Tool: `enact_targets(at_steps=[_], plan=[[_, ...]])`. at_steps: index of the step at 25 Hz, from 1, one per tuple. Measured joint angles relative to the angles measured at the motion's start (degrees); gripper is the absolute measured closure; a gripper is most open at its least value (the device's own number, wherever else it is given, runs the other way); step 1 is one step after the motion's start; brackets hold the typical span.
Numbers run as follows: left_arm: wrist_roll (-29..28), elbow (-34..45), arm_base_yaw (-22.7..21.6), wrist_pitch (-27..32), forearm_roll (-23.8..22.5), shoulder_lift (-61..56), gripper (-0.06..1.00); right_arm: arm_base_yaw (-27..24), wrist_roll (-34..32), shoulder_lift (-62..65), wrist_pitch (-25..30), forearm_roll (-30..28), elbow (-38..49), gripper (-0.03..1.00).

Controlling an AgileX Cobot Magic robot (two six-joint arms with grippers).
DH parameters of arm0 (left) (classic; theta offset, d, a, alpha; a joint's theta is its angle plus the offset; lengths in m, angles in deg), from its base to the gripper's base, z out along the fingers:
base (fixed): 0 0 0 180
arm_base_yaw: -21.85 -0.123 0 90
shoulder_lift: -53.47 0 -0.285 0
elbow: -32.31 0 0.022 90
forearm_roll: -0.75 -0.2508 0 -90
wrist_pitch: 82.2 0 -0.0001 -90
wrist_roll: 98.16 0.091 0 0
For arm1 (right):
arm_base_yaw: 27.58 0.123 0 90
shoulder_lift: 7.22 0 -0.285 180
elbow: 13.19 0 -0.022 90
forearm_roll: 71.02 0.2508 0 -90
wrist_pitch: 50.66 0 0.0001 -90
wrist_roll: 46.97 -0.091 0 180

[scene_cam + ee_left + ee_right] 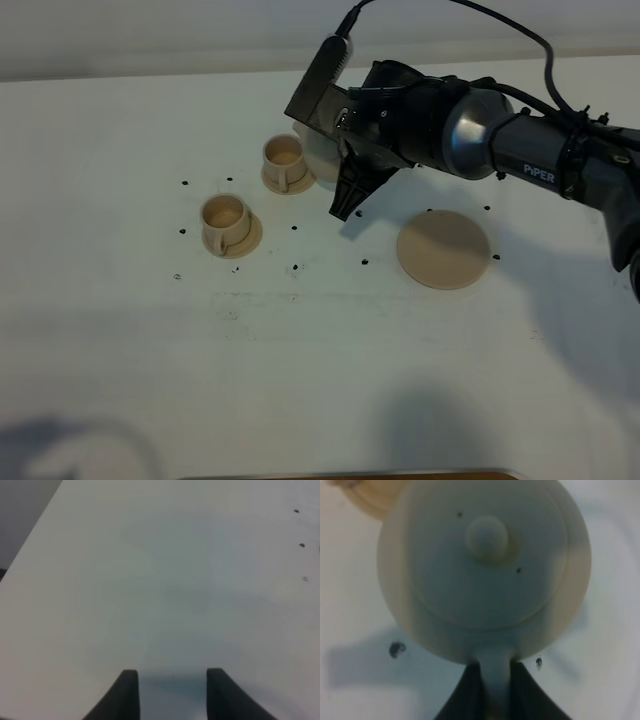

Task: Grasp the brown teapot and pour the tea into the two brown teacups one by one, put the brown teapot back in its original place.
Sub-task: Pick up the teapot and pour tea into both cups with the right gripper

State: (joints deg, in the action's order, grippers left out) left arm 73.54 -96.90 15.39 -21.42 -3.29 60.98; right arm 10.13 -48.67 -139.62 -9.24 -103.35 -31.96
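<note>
My right gripper [346,190] is shut on the loop handle of the brown teapot [485,565], whose round lid and knob fill the right wrist view; the handle sits between the fingers [462,695]. From above, only a pale sliver of the teapot [322,160] shows behind the arm, right beside the far teacup [283,160]. The near teacup [226,222] stands on its small saucer to the front left. The large flat saucer [444,249], the original place, lies bare to the right. My left gripper [170,682] hovers open over bare table.
Small dark specks [297,266] dot the white table [320,380] around the cups and saucer. The right arm [520,150] reaches in from the right edge. A cup's saucer edge [362,497] shows beyond the teapot in the right wrist view.
</note>
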Motion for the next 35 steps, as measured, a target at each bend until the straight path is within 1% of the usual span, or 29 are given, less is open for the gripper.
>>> enact_targets(at_steps=[7, 13, 16, 35], plan=[[0.0, 0.0, 0.0, 0.0, 0.0, 0.0, 0.64, 0.6, 1.1, -0.1, 0.6, -1.7, -1.3, 0.86], [0.0, 0.0, 0.0, 0.0, 0.0, 0.0, 0.64, 1.1, 1.7, -0.8, 1.9, -5.8, -1.4, 0.86], [0.0, 0.0, 0.0, 0.0, 0.0, 0.0, 0.64, 1.2, 2.1, -1.6, 2.6, -6.7, -1.4, 0.86], [0.0, 0.0, 0.0, 0.0, 0.0, 0.0, 0.64, 2.5, 2.2, -1.8, 2.5, -15.0, -1.4, 0.86]])
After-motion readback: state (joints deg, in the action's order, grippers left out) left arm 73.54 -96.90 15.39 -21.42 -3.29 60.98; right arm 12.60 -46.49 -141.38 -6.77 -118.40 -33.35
